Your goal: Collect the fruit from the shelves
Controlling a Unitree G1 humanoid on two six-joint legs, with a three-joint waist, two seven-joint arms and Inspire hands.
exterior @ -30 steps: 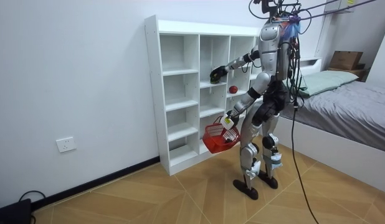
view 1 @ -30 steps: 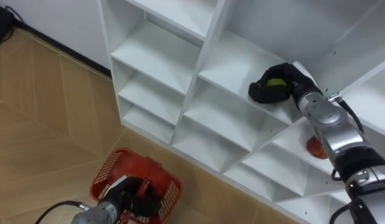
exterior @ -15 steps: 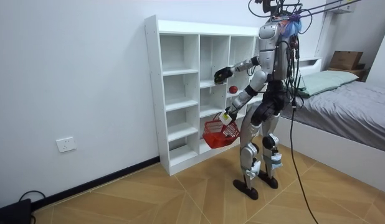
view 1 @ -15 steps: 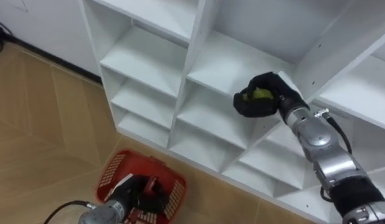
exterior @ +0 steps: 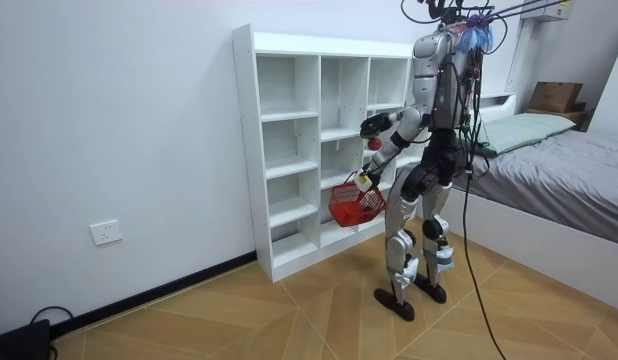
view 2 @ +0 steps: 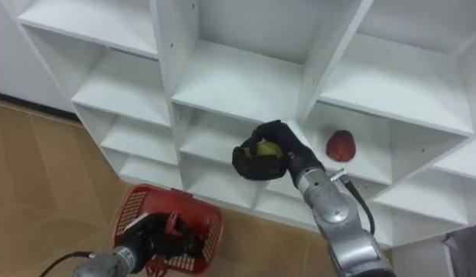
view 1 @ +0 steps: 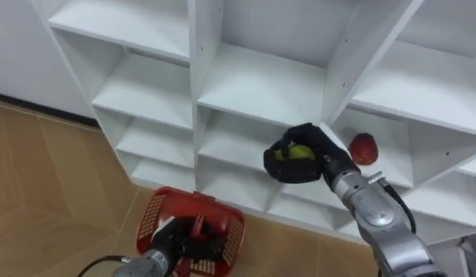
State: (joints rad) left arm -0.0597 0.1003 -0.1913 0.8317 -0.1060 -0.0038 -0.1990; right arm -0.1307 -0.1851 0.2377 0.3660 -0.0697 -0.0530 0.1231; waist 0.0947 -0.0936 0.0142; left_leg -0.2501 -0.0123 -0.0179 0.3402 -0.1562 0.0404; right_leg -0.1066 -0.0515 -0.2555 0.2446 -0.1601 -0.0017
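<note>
The robot stood close before the white, flat-panelled closet of open square compartments, and the task looked to be partway through. The black-covered right hand was clenched round a small, round, yellow-green fruit with a smooth skin. It held the fruit in the air in front of the shelves, clear of any board and above and to the right of the red basket, so that piece seemed lifted but not yet dropped in. The basket was a rectangular, rigid plastic one with lattice walls. It hung low over the pale wooden herringbone floor, and the dark left hand was curled round its handle. Whether anything already lay inside could not be made out, since the hand and handle covered much of the interior. A second fruit, red, roundish and slightly matte, sat on a shelf board in the compartment just right of the raised hand, apart from it and not yet collected. What was left, by my reading, was to lower the green fruit into the basket and then fetch the red one. The shelf boards looked hard, smooth and evenly painted. In the room view a bed with grey bedding stood at the room view's right.
</note>
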